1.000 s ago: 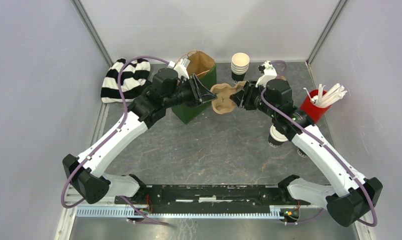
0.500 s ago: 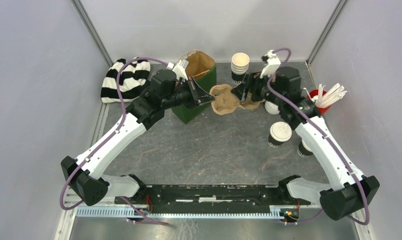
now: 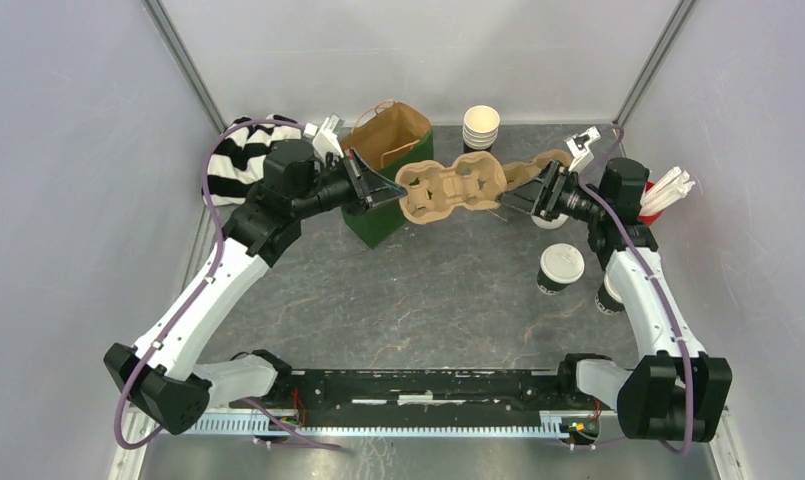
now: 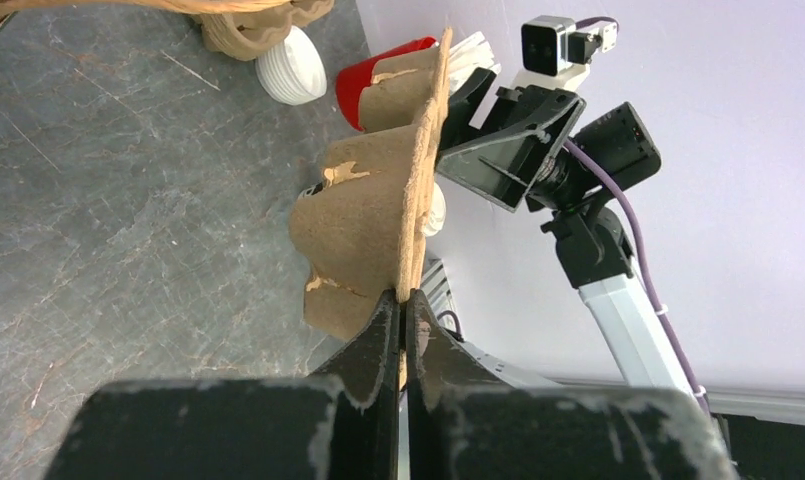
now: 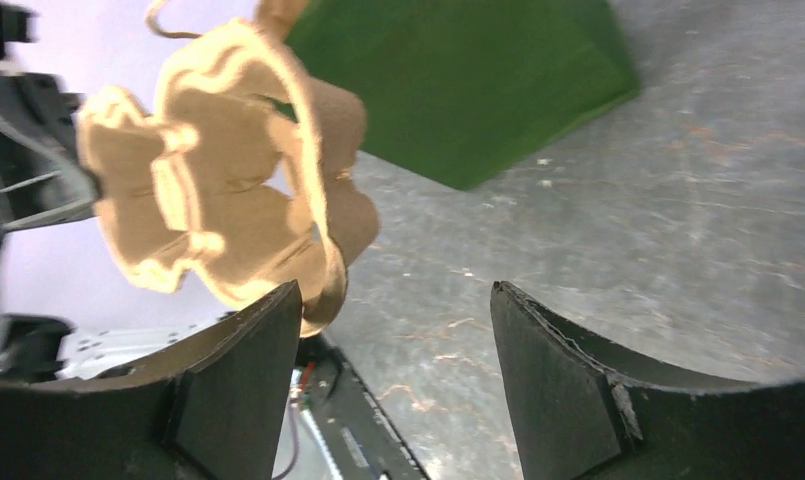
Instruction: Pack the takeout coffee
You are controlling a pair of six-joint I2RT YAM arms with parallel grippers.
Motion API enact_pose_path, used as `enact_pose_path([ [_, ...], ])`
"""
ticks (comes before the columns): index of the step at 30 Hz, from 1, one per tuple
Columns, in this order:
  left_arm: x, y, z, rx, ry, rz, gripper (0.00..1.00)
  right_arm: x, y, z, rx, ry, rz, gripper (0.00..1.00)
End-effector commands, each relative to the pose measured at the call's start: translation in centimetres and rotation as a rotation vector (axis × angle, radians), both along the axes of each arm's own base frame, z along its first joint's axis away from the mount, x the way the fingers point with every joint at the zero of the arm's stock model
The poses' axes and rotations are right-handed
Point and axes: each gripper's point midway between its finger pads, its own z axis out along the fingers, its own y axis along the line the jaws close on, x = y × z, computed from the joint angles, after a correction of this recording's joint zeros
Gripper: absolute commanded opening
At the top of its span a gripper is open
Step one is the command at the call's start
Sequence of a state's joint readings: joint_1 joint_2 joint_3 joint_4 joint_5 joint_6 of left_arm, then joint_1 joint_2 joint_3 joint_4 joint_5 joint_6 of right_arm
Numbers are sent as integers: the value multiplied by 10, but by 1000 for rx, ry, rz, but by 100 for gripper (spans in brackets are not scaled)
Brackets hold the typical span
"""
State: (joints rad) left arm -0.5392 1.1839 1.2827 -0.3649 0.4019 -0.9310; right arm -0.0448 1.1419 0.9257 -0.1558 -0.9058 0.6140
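From the top view, the left gripper [image 3: 383, 190] is clenching one end of a brown pulp cup carrier [image 3: 448, 190] and holding it in the air just beside the green paper bag [image 3: 376, 225]. The bag is standing open on the table [image 3: 428, 300] and showing its brown lining; I cannot tell what is in it. The right gripper [image 3: 516, 198] is hanging at the carrier's other end with its jaws released. Two takeout coffees are standing on the table by the right arm, both lidded. One coffee cup [image 3: 560, 266] is in plain sight, and the second coffee cup [image 3: 608, 297] is partly hiding behind the arm. A stack of nested paper cups [image 3: 481, 128] is sitting at the back, its top cup showing a cream inside.

From the left wrist view, the two fingers are pinching the carrier's thin edge between them. Behind it, a red cup [image 4: 373, 85] is holding white stirrers [image 4: 473, 55].

From the right wrist view, the fingers are standing wide apart with the carrier's rim between them. The carrier's rim is hanging just beside one finger, whether touching I cannot tell.
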Motion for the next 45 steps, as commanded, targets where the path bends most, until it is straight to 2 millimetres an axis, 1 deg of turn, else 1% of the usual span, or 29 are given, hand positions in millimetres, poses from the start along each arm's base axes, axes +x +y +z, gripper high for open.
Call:
enact_pose_path([
  [1,-10,7,14,-62,3,-36,2,-16,18,58,186,-131,128,74],
  [4,-10,15,14,-72,7,-36,2,-18,20,60,246,-104,137,72],
  [8,-10,20,15,-84,14,-46,2,-13,20,59,256,-78,137,70],
  [10,-11,20,15,-87,13,-58,2,-8,19,60,259,-74,127,65],
  [14,-14,18,14,-90,14,-87,2,0,19,61,260,-73,122,60],
  [18,-16,17,14,-94,14,-107,2,6,18,63,284,-69,110,51],
  [20,-16,16,13,-94,17,-114,2,6,19,65,306,-67,108,46],
  [23,-16,17,13,-94,15,-118,2,5,20,67,322,-68,117,43],
  [26,-17,17,13,-95,15,-120,2,2,22,66,324,-65,123,37],
  [33,-15,19,12,-99,16,-117,2,-6,26,60,336,-48,133,32],
  [35,-15,19,12,-100,15,-115,2,-6,26,59,336,-46,133,32],
  [38,-15,21,11,-101,18,-109,2,-8,26,58,336,-45,136,35],
  [42,-15,22,10,-105,21,-106,2,-8,26,60,343,-51,135,35],
  [44,-15,22,10,-108,24,-105,2,-9,26,63,352,-59,135,33],
  [45,-15,22,10,-109,21,-105,2,-8,26,63,355,-60,135,29],
])
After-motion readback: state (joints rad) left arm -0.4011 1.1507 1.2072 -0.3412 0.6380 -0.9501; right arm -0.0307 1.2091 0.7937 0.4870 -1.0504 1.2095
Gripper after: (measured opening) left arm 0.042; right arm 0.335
